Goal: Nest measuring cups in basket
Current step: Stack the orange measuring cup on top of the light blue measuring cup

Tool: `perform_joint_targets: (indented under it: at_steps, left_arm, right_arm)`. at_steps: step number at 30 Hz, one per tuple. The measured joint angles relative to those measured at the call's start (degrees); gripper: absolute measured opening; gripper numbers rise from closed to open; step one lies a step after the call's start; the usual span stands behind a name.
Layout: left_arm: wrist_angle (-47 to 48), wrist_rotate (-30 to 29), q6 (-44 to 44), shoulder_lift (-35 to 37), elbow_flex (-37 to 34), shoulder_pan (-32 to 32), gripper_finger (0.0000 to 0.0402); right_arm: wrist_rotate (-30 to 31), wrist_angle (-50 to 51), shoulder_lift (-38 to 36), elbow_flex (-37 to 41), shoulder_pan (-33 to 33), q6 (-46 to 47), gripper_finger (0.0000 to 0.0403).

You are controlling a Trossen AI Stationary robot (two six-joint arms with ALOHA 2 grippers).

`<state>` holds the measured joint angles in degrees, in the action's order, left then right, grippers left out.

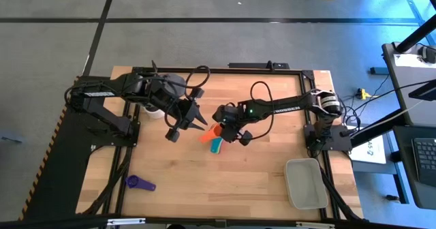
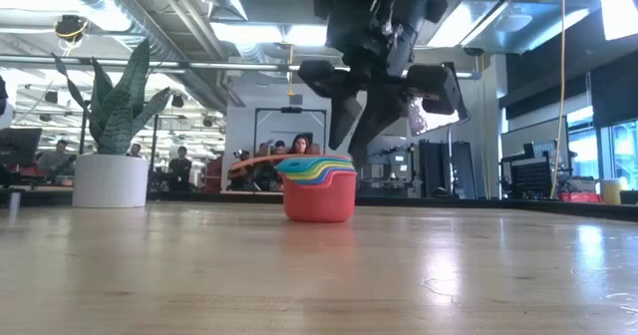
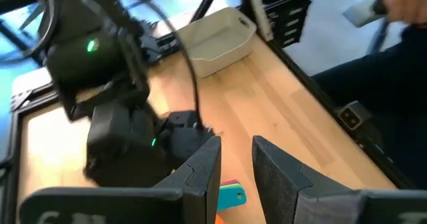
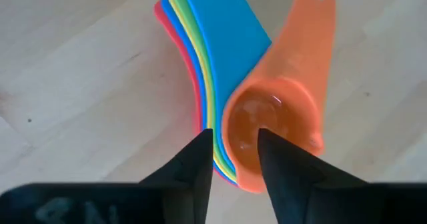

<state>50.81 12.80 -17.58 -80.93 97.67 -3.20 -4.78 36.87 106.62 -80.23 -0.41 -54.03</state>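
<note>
My right gripper (image 4: 232, 159), fingers slightly parted, hovers over the orange cup (image 4: 277, 127) atop the nested stack (image 2: 319, 187); I judge nesting nearly complete, basket (image 1: 306, 182) transfer next. Left gripper (image 3: 237, 174) moves with fingers slightly parted.

From above, the right gripper (image 1: 229, 125) covers most of the nested cup stack (image 1: 212, 139), so the cups can't be counted. Far-off people (image 2: 179, 166) behind the table are too small to make out. At the left wrist cam's edge, a blurred hand (image 3: 407, 1) is cut off.
</note>
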Motion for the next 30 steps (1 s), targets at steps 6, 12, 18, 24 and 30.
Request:
perform_joint_targets:
  at_steps: [6,12,18,24,30]
  left_arm:
    - [7.1,-13.5,4.1,0.0,0.0,1.0,0.0079]
    - [11.2,-18.8,13.9,-0.1,-9.6,5.7,0.0079]
    - [-2.5,-15.8,16.0,-1.6,-27.2,9.6,0.0075]
    - [-11.1,-10.5,17.7,-1.6,-35.3,11.0,0.0059]
    - [-15.1,-10.3,21.4,-1.7,-39.9,10.6,0.0040]
  right_arm:
    - [4.8,0.4,-4.7,-1.9,2.9,6.2,0.0123]
    - [9.3,2.8,-12.1,-2.3,5.9,24.0,0.0123]
    - [9.0,7.8,-14.2,1.0,6.5,45.1,0.0123]
    - [8.7,6.1,-13.3,9.9,8.7,51.1,0.0123]
    - [5.7,-5.2,-11.8,14.8,9.8,53.8,0.0123]
